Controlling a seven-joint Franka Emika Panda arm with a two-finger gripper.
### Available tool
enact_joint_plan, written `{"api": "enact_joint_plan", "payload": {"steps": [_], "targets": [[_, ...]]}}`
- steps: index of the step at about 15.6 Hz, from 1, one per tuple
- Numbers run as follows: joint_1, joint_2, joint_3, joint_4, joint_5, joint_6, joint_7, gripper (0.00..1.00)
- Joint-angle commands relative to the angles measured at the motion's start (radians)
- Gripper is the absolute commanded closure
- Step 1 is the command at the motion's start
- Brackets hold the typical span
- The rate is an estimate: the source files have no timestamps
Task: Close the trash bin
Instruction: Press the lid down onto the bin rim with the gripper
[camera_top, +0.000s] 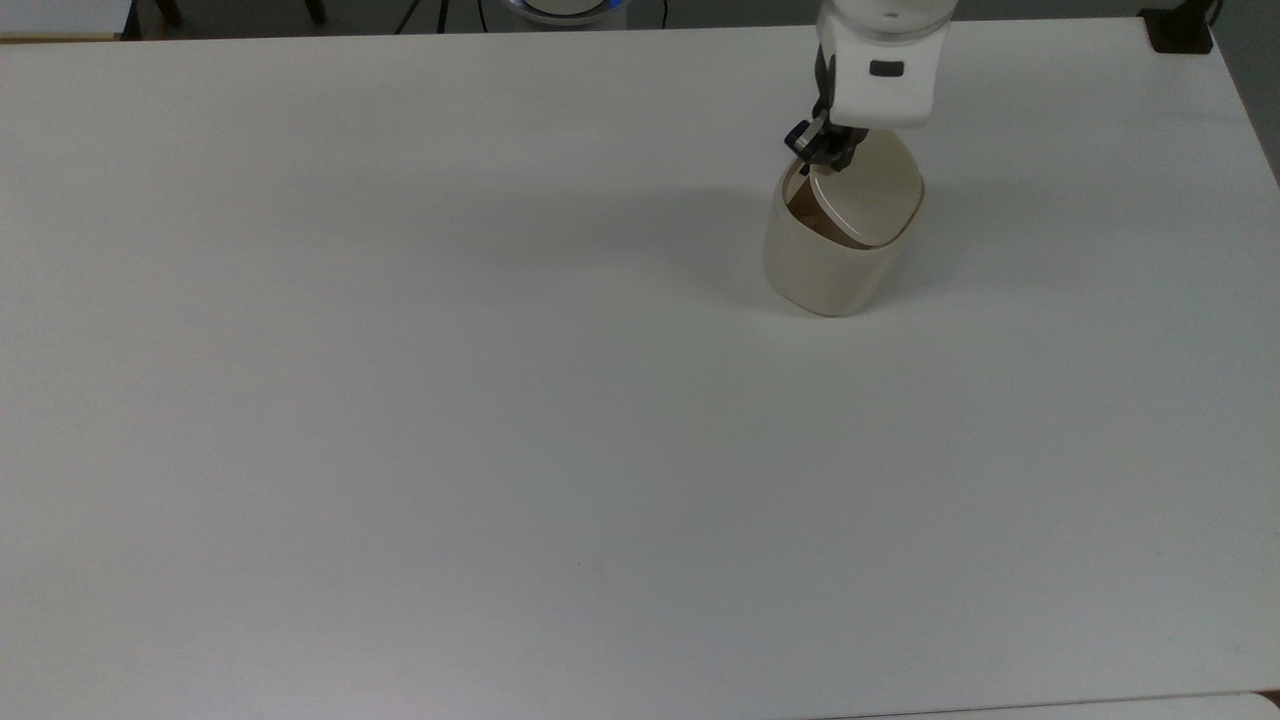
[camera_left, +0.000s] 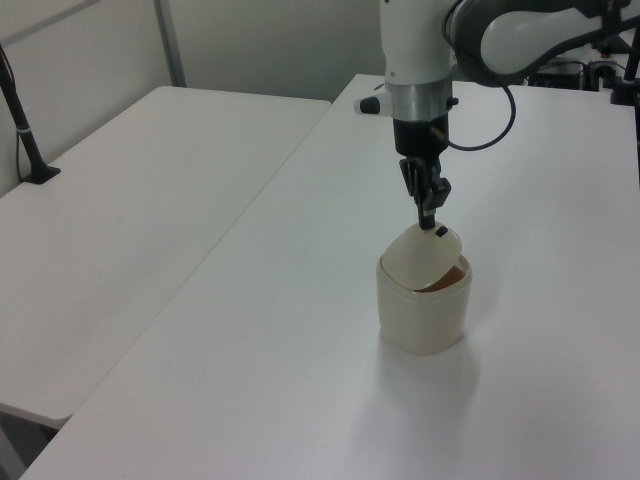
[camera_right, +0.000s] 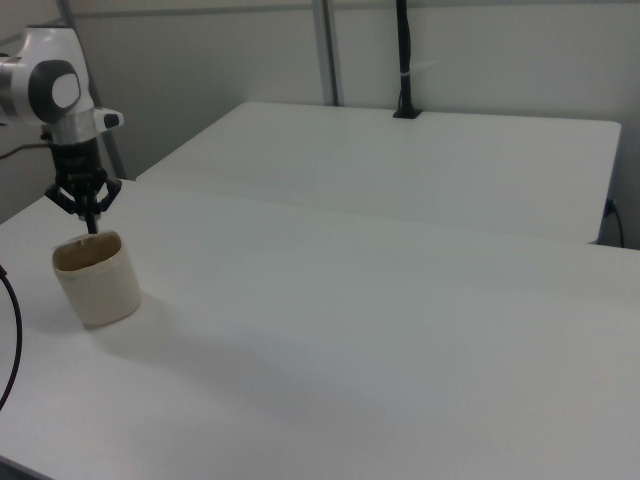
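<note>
- The trash bin (camera_top: 825, 262) stands on the white table (camera_top: 400, 400) near the far edge, toward the top view's right corner — its lid (camera_top: 868, 200) tilted, partly down
- The gripper (camera_left: 431, 205) points down, fingertips pinched together, touching the lid's raised edge

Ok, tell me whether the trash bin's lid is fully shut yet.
Not yet. The lid lies tilted over the trash bin, with a dark gap at the top view's left rim; the gripper presses on it.
</note>
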Motion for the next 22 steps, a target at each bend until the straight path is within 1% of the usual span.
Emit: {"api": "enact_joint_plan", "payload": {"steps": [1,9,15,19,22], "targets": [[0.01,-0.02,-0.014,-0.069,-0.025,-0.003,-0.034,1.0],[0.021,-0.012,-0.014,-0.138,-0.032,0.052,-0.031,1.0],[0.025,0.008,-0.013,-0.145,-0.032,0.095,-0.014,1.0],[0.028,0.009,-0.004,-0.178,-0.04,0.152,0.033,1.0],[0.028,0.006,-0.002,-0.177,-0.048,0.152,0.046,1.0]]}}
